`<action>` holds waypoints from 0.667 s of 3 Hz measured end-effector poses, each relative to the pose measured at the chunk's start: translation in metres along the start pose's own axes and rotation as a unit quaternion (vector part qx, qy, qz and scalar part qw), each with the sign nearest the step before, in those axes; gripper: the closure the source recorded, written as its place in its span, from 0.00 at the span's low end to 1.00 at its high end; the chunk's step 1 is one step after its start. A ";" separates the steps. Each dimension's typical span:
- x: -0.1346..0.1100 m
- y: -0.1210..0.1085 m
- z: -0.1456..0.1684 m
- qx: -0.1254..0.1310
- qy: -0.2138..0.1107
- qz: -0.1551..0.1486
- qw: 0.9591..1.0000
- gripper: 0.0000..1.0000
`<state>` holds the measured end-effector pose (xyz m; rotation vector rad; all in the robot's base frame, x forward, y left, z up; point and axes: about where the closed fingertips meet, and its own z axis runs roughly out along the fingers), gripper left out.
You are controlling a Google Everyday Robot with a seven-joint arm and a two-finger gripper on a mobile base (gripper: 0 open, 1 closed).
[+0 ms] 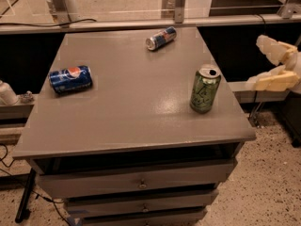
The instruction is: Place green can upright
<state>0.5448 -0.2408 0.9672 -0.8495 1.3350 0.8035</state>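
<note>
Green can [205, 89] stands upright on the grey counter [136, 112], near the right edge and closer to the front right corner than the back one. Silver top up, pull tab visible, base flat on the surface. Nothing touches it.

Gripper [256, 62] is off the counter, out past the right edge and level with the can or a little above it. There is a clear gap between them. The jaws are spread wide (two pale fingers [277, 80], one high and one low) with nothing between them – no hold on anything.

Blue can [70, 79] lies on its side near the left edge, about midway front to back, long axis roughly along that edge's crossways direction. A slimmer blue-and-silver can [161, 37] lies on its side near the back edge, right of centre, silver end pointing towards the front left. All three cans are well apart from each other.

Below the counter top – a stack of drawers [141, 185], grey, small knob on the upper one. Speckled floor [273, 182] to the right.
</note>
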 end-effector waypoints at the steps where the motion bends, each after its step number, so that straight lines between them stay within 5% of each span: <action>1: -0.070 -0.018 -0.054 0.068 0.017 -0.031 0.997 0.00; 2: -0.078 -0.020 -0.056 0.072 0.014 -0.036 0.997 0.00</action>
